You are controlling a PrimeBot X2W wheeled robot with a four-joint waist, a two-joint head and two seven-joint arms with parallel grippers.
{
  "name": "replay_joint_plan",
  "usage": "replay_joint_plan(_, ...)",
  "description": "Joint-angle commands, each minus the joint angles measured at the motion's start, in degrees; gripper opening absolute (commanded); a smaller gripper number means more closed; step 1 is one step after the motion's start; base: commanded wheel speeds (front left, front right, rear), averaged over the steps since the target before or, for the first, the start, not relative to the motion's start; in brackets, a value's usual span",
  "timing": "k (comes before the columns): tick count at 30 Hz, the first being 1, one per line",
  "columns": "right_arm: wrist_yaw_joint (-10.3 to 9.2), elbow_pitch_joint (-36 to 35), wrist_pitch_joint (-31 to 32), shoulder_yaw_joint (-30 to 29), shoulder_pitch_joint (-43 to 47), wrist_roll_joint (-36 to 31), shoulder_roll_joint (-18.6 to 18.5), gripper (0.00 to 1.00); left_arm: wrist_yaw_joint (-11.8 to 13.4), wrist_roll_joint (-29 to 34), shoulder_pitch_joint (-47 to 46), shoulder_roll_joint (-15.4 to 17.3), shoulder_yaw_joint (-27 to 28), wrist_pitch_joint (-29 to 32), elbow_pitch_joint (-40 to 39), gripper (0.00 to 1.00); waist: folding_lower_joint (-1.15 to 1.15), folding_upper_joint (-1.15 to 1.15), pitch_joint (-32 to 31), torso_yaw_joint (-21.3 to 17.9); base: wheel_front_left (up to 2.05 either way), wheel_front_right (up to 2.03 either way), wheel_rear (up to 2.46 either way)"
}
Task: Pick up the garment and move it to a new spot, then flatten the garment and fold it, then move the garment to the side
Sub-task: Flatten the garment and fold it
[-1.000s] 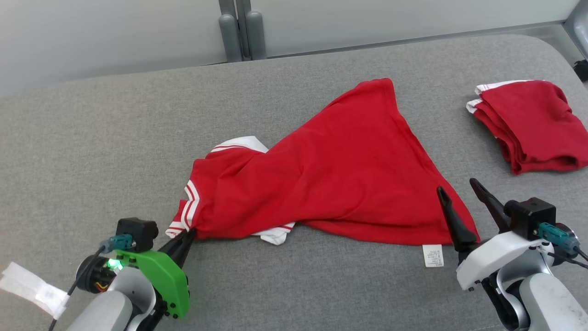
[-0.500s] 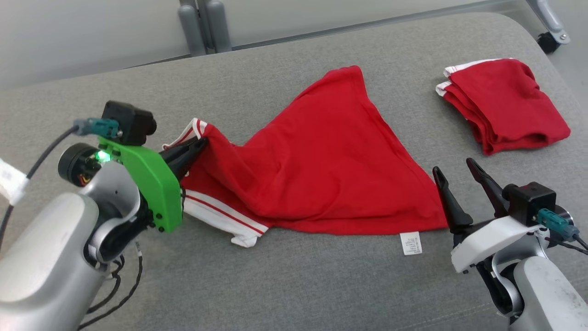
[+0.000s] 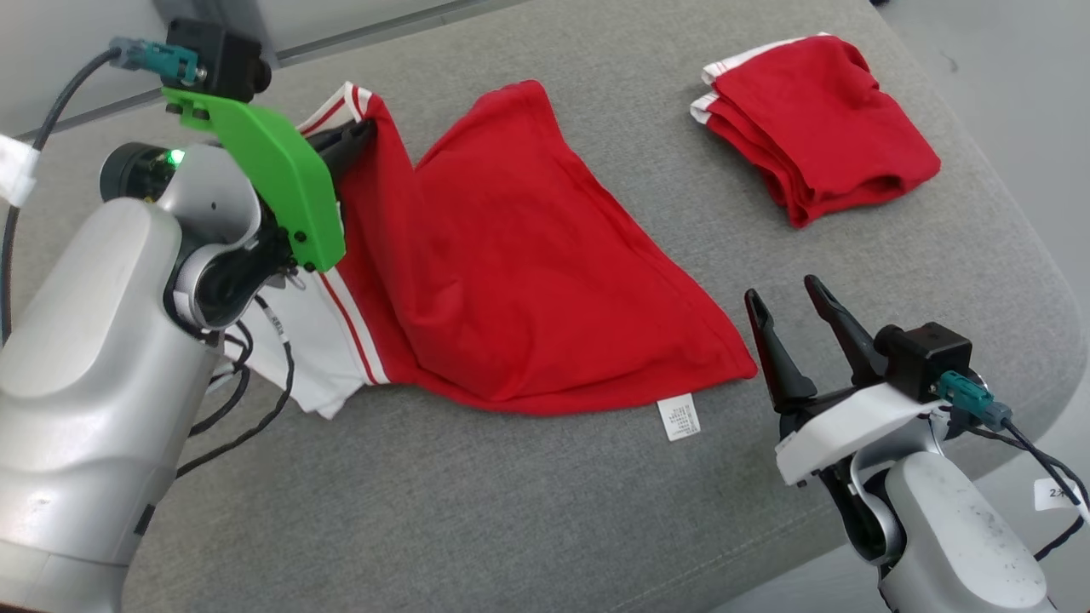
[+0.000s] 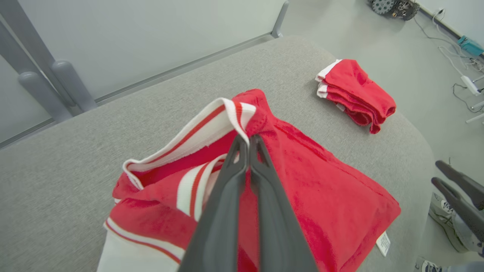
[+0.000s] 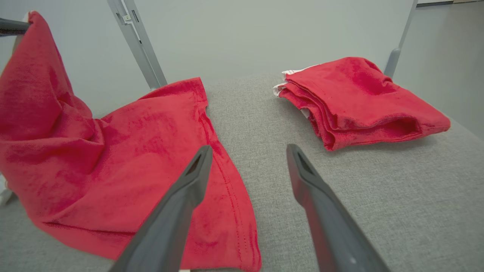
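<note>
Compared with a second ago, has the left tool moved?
Yes. The left tool, shut on the red garment, has gone up the head view: it sat far below the folded pile, now level with it.

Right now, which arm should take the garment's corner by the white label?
Right. The right gripper stands open just beside that corner of the garment, near the label; the left gripper is shut on the garment's striped end.
</note>
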Motion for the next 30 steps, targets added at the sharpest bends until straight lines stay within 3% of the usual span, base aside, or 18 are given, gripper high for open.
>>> replay_joint_plan(1,-0.09,0.59,-0.63,0.50,-0.96,0.56,0.43,1.00,0.42,0.21,-1.63,-1.04,0.21,-0.85,1.61,0.00,0.00,0.00,2.93,-3.85,0.00,0.00,0.00)
replay_joint_plan(8,-0.09,3.09,-1.91,1.67,-2.65,1.62,0.78,1.00,-0.40,1.10,-5.77,-7.01,-2.42,-3.95,11.00,0.00,0.00,0.00,3.65,-5.51,0.00,0.00,0.00)
replay_joint_plan(9,-0.09,3.41,-2.07,1.75,-2.81,1.61,0.82,1.00,-0.55,1.35,-6.02,-7.43,-2.90,-4.27,12.28,0.40,0.00,0.00,3.60,-5.52,0.00,0.00,0.00)
replay_joint_plan(10,-0.09,3.71,-2.19,1.89,-3.04,1.64,0.97,1.00,-0.60,1.52,-6.25,-7.85,-3.55,-4.49,13.68,1.00,0.00,0.00,3.48,-5.45,0.00,0.00,0.00)
replay_joint_plan(13,-0.09,4.55,-2.32,2.29,-3.41,1.91,0.86,1.00,-0.98,0.61,-7.37,-8.06,-4.73,-4.73,15.66,1.00,0.00,0.00,2.88,-4.73,0.00,0.00,0.00)
replay_joint_plan(16,-0.10,5.23,-2.35,1.94,-3.21,1.90,0.03,1.00,-1.06,-0.80,-7.74,-6.08,-6.83,-3.45,14.55,1.00,0.00,0.00,2.05,-3.15,0.00,0.00,0.00)
replay_joint_plan(24,-0.09,4.81,-2.48,2.06,-2.72,2.07,-0.96,1.00,-1.07,-7.88,-7.20,5.02,-12.71,3.50,4.42,1.00,0.00,0.00,1.82,0.77,0.00,0.00,0.00)
replay_joint_plan(30,-0.10,3.99,-2.38,3.07,-3.86,2.40,-1.15,1.00,-1.08,-7.87,-8.01,12.28,-13.68,4.49,5.19,1.00,0.00,0.00,4.23,0.23,0.00,0.00,0.00)
